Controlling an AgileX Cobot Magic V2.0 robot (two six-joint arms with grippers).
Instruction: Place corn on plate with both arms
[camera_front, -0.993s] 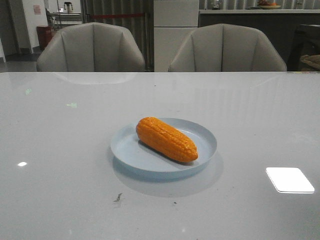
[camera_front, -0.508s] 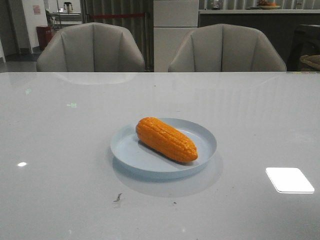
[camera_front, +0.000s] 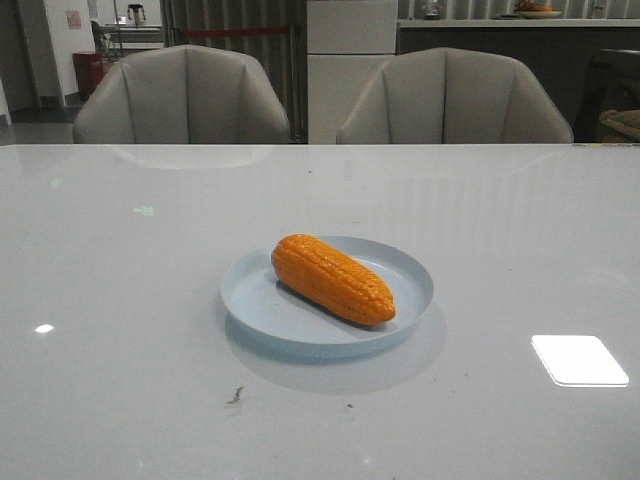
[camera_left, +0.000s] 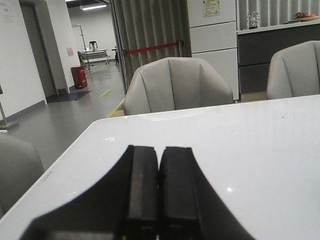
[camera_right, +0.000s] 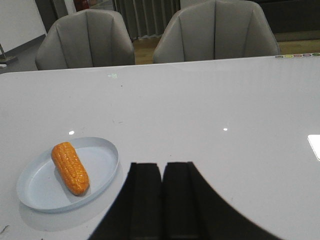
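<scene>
The orange corn (camera_front: 333, 278) lies diagonally inside the pale blue plate (camera_front: 410, 275) at the middle of the white table. In the right wrist view the corn (camera_right: 70, 167) rests in the plate (camera_right: 107, 157), apart from my right gripper (camera_right: 162, 165), whose black fingers are shut with nothing between them. My left gripper (camera_left: 159, 148) is also shut and empty, over bare table; neither corn nor plate shows in its view. No arm appears in the front view.
Two grey chairs (camera_front: 183, 95) (camera_front: 455, 97) stand behind the table's far edge. A bright light reflection (camera_front: 579, 359) lies on the table at front right, and a small dark scuff (camera_front: 236, 396) in front of the plate.
</scene>
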